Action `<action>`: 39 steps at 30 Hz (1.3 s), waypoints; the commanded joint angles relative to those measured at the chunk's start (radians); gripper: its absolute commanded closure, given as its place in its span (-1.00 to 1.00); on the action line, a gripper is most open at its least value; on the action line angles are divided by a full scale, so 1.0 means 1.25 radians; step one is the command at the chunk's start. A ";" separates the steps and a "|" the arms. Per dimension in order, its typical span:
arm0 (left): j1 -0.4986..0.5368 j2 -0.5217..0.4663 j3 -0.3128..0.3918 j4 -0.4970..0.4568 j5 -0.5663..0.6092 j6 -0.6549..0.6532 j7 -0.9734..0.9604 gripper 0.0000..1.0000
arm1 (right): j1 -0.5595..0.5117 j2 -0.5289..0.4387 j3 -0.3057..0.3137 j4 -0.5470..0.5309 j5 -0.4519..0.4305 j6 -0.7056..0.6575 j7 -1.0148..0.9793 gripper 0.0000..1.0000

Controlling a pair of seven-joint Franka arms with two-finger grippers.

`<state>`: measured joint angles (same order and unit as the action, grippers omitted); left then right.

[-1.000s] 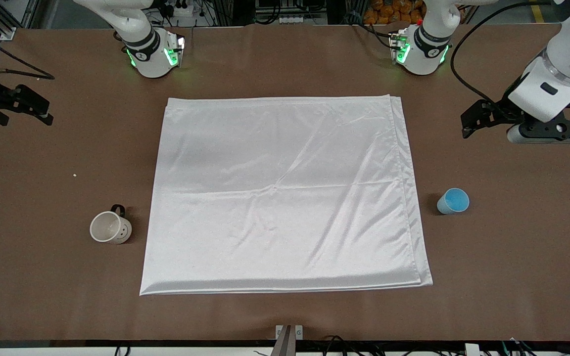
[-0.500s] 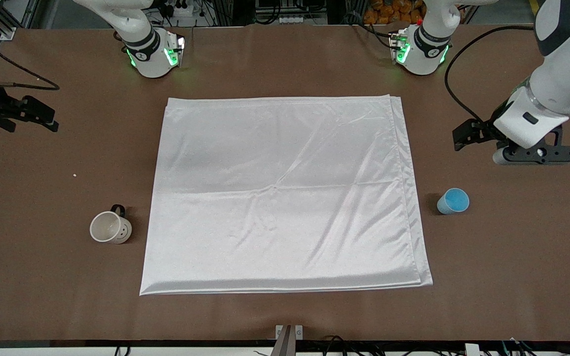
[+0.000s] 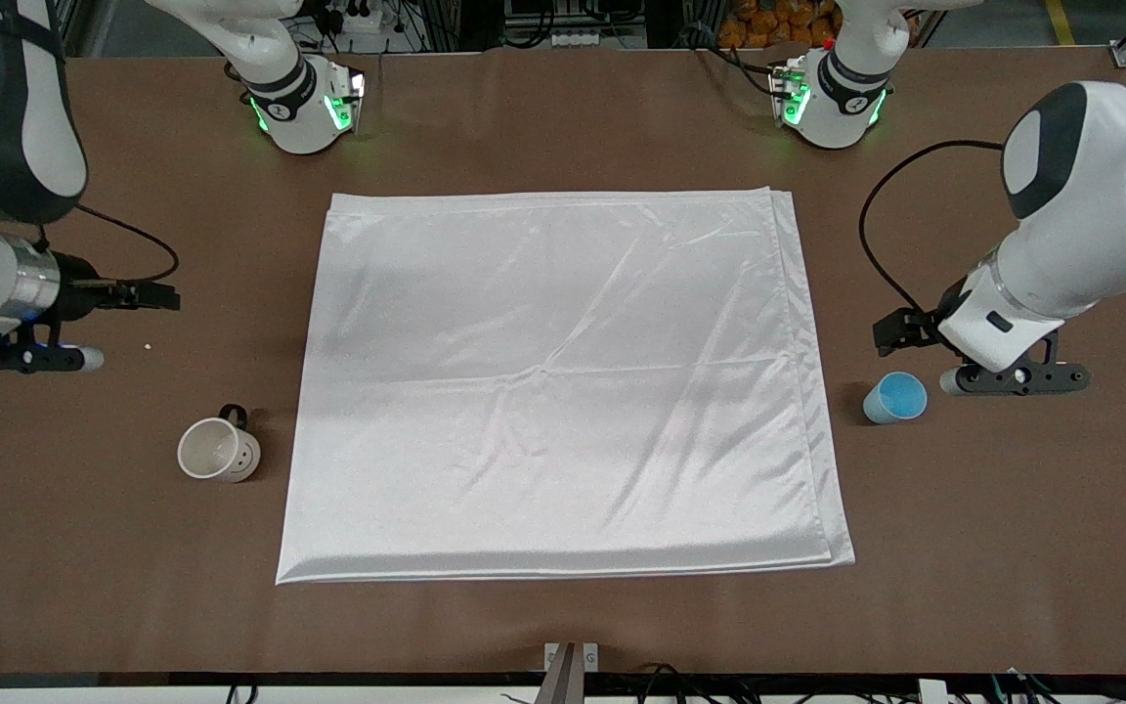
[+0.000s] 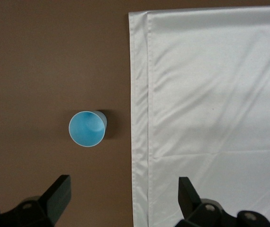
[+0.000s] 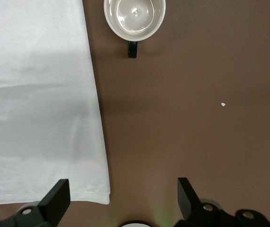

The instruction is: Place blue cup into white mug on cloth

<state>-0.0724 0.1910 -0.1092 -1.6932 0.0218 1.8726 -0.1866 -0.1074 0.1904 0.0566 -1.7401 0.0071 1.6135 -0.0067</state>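
Light-blue, the blue cup [image 3: 894, 398] is found upright on bare table beside the cloth [image 3: 563, 381], the white mug [image 3: 219, 450] likewise (neither yet placed), while left gripper [image 4: 121, 198] and right gripper [image 5: 123, 201] are held spread above, evidently for approach.

The blue cup [image 3: 894, 398] is pale blue outside and a brighter blue within [image 4: 87, 128]. The white mug [image 3: 219, 450] has a cream interior, a black handle and a few small dark dots on its side (three can be made out). The cloth [image 3: 563, 381] is plain glossy white, its creases shading to grey. The table [image 3: 1013, 548] is an even brown, with one tiny white speck [image 5: 223, 104].
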 commanded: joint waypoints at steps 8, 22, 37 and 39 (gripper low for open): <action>0.010 0.012 -0.003 -0.105 0.051 0.141 0.013 -1.00 | -0.002 0.147 0.006 0.019 0.009 0.063 -0.022 -1.00; 0.015 0.039 -0.003 -0.178 0.060 0.270 0.030 -1.00 | -0.005 0.278 0.009 0.019 0.009 0.183 -0.045 -1.00; 0.058 0.075 -0.005 -0.258 0.064 0.418 0.087 -1.00 | -0.005 0.341 0.009 0.024 0.009 0.334 -0.094 -1.00; 0.058 0.085 -0.003 -0.260 0.064 0.425 0.088 -1.00 | -0.005 0.348 0.009 0.025 0.008 0.355 -0.096 -1.00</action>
<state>-0.0200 0.2753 -0.1085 -2.0018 0.0752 2.3589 -0.0978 -0.1078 0.5905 0.0612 -1.7376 0.0076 2.0136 -0.1048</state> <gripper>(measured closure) 0.000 0.000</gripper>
